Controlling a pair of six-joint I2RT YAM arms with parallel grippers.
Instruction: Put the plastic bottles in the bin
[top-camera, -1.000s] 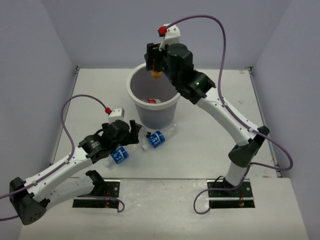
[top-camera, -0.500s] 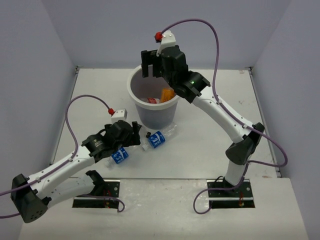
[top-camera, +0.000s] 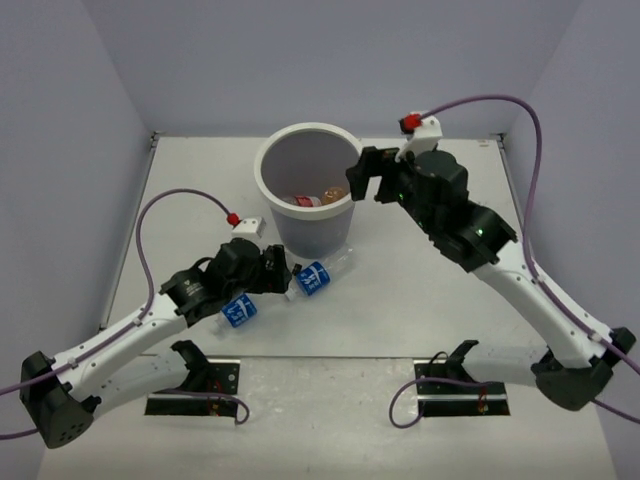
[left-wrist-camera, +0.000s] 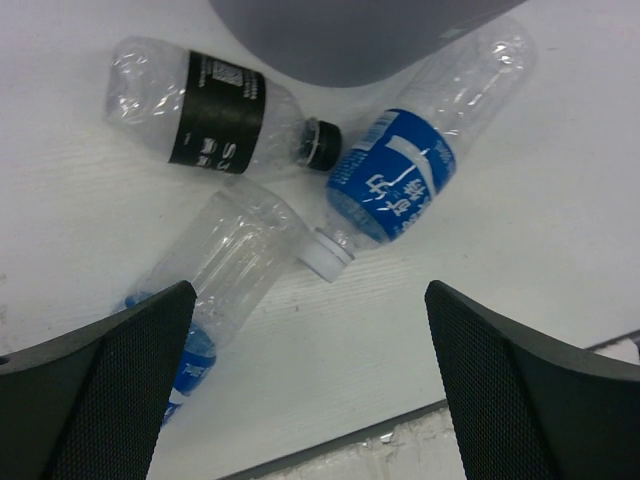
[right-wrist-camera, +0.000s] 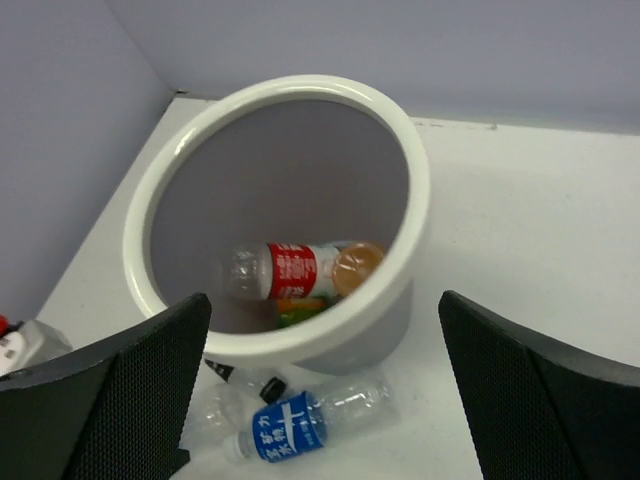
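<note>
The bin (top-camera: 262, 170) stands at the middle back, its thick white rim (right-wrist-camera: 400, 130) filling the right wrist view. Inside lie a red-white labelled bottle (right-wrist-camera: 290, 270), an orange one (right-wrist-camera: 358, 265) and something green (right-wrist-camera: 300, 315). Three plastic bottles lie on the table at the bin's foot: a dark-labelled one (left-wrist-camera: 215, 125), a blue-labelled one (left-wrist-camera: 395, 180) and a second blue-labelled one (left-wrist-camera: 225, 265). My left gripper (left-wrist-camera: 308, 330) hovers open just above them, holding nothing. My right gripper (top-camera: 368, 180) is open and empty, just right of the bin's rim.
Purple cables loop from both wrists. Lilac walls close in the back and sides of the white table (top-camera: 420, 290). The table's front edge (left-wrist-camera: 400, 425) shows below the left fingers. Both arm bases sit at the near edge.
The right gripper has opened and the orange bottle has dropped into the bin. The right arm has then swung off to the right of the rim. The left arm has edged slightly to the right.
</note>
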